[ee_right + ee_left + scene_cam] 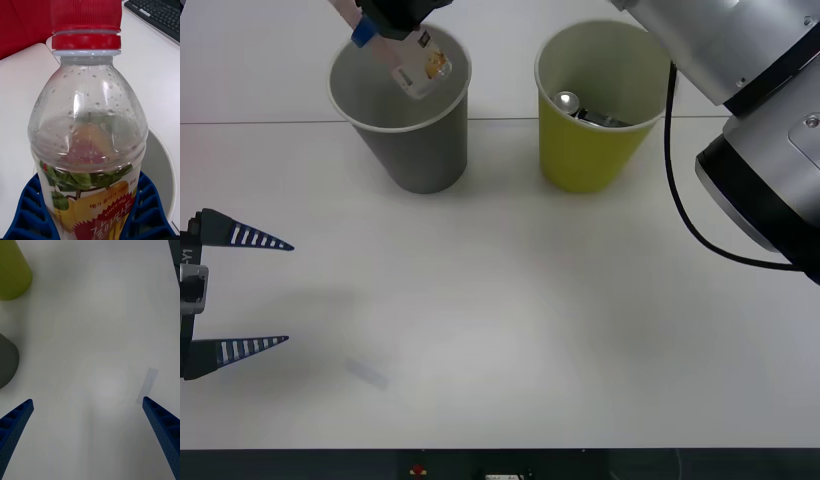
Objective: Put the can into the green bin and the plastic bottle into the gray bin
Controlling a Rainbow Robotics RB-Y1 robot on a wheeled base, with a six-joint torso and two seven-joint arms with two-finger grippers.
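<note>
Already half of the task looks done. From the front view, the can [568, 100] lies inside the green bin [595, 150], its shiny top showing near the bin's inner wall. Just beside the green bin, on the robot's left of it, stands the gray bin [415, 145]. The right gripper [402, 40] hangs over the mouth of the gray bin, and its jaws are closed on the plastic bottle [420, 65]. The bottle is tilted, with its lower end pointing into the opening, but I judge it is not yet released. What is left, I think, is only to let it drop. Apart from the bottle, I see nothing inside the gray bin. The left gripper [240, 290] waits at the desk [510, 330] edge, well apart from the gray bin, with its jaws wide open and holding nothing.

From the right wrist view, the blue fingers [24, 210] press both sides of the labelled body of the bottle, and its red cap points away from the camera. The pale rim of the gray bin curves behind the bottle.

From the left wrist view, the open fingers [15, 420] stand over bare desk; the green bin and the gray bin show partly at one side.
</note>
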